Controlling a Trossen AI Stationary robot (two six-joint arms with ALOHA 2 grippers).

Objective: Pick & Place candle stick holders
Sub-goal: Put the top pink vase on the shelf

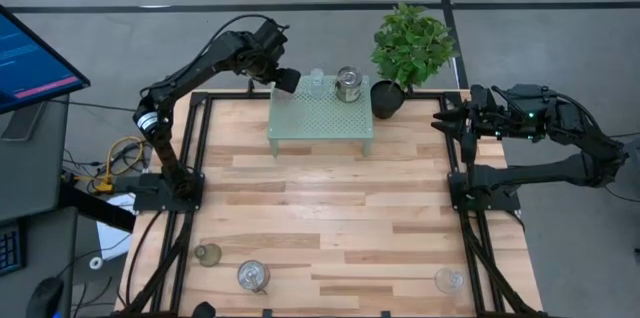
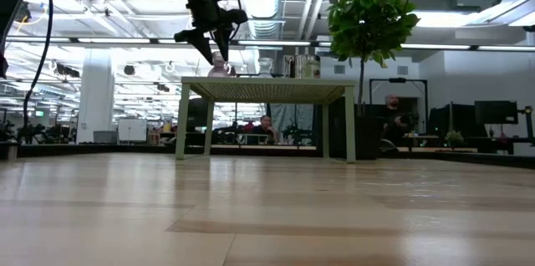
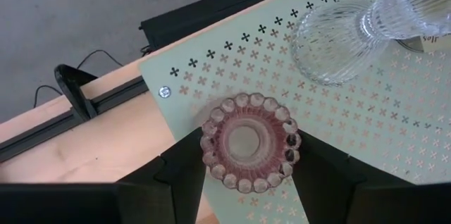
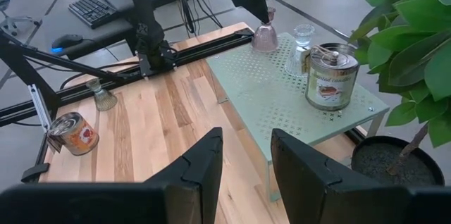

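A pinkish glass holder (image 3: 250, 143) stands on the mint-green perforated stand (image 1: 320, 118) near its far left corner. My left gripper (image 1: 287, 80) is over it, shut on its top. A clear glass holder (image 1: 317, 81) and a labelled tin can (image 1: 347, 85) stand beside it on the stand's far edge. A greenish glass holder (image 1: 208, 254), a second clear one and a second labelled tin can stand near the table's near edge. My right gripper (image 4: 246, 175) is open and empty at the table's right edge. My left gripper has the pinkish holder's beaded top rim (image 3: 211, 164) between its two fingers, one on each side. The fingers come from above, slanting down from the far left. The holder stands upright with its base on the stand.
A black plant pot (image 1: 388, 98) with a leafy green plant stands just right of the stand. The middle of the wooden table (image 1: 330, 208) is bare. A monitor (image 1: 30, 58) and a keyboard are left of the table. People show in the room beyond.
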